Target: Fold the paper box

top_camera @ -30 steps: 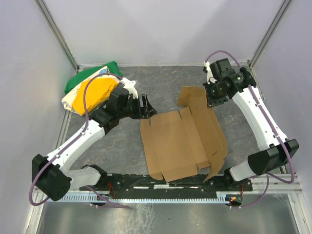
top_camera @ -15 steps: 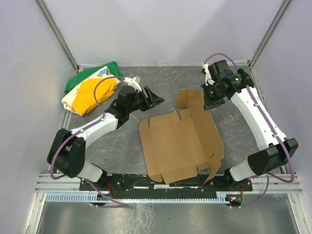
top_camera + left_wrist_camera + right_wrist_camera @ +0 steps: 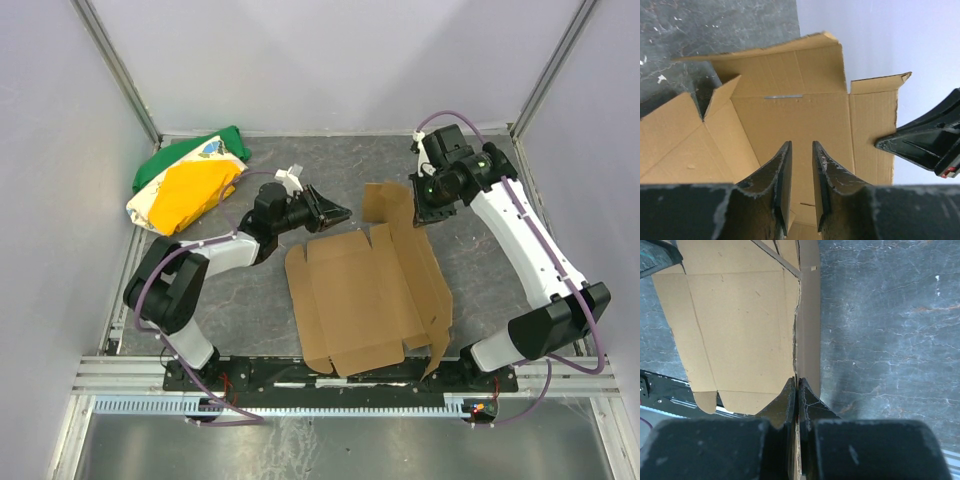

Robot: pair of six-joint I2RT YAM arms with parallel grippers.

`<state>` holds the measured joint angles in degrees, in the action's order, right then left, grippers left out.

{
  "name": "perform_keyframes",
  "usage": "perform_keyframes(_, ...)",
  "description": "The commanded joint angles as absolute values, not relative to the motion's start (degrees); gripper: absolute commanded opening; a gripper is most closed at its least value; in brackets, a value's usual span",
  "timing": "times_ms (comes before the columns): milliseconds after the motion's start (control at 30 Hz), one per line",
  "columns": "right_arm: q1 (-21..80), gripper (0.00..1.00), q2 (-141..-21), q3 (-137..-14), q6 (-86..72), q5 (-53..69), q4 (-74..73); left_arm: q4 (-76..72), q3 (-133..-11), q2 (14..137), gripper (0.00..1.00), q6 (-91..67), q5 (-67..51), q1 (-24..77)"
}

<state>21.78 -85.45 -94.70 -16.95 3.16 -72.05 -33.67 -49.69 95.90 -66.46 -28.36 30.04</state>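
Note:
The paper box (image 3: 365, 290) is a flat brown cardboard sheet lying mid-table, its right side and back flap lifted off the surface. My right gripper (image 3: 422, 210) is shut on the edge of that raised right part; in the right wrist view the cardboard edge (image 3: 796, 340) runs straight into the closed right gripper (image 3: 798, 382). My left gripper (image 3: 340, 213) reaches in from the left, just behind the middle of the sheet's back edge. Its jaws stand a narrow gap apart with nothing between them (image 3: 801, 150), facing the paper box (image 3: 790, 110).
A green, yellow and white cloth bundle (image 3: 185, 185) lies at the back left. Enclosure walls close in the back and sides. A black rail (image 3: 340, 370) runs along the near edge under the sheet's front flaps. Dark grey tabletop (image 3: 250, 290) shows left of the box.
My left arm has swung right from beside the cloth bundle to behind the middle of the sheet's back edge, and its jaws have narrowed. The right gripper keeps hold of the sheet, shifted slightly left.

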Motion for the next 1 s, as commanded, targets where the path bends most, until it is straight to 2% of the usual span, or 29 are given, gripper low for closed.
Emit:
perform_keyframes(0, 22.7, 0.06, -85.9, -93.7, -19.8, 5.1, -69.5, -41.1, -49.1, 95.9, 0.28, -69.9, -31.2, 30.2)
perform_keyframes(200, 22.8, 0.06, -86.2, -92.5, -21.4, 5.9, -68.8, -43.8, -50.9, 101.9, 0.3, -72.3, -34.1, 31.1)
perform_keyframes(400, 22.9, 0.05, -86.6, -92.1, -23.0, 5.7, -68.9, -43.0, -54.1, 108.2, 0.26, -74.3, -36.8, 31.9)
perform_keyframes(700, 22.9, 0.05, -87.7, -93.6, -20.8, 4.0, -71.6, -45.0, -56.7, 114.6, 0.29, -77.5, -31.0, 33.0)
perform_keyframes(967, 22.8, 0.05, -88.1, -93.5, -20.6, 3.2, -71.8, -36.6, -64.1, 118.8, 0.28, -74.0, -26.2, 35.5)
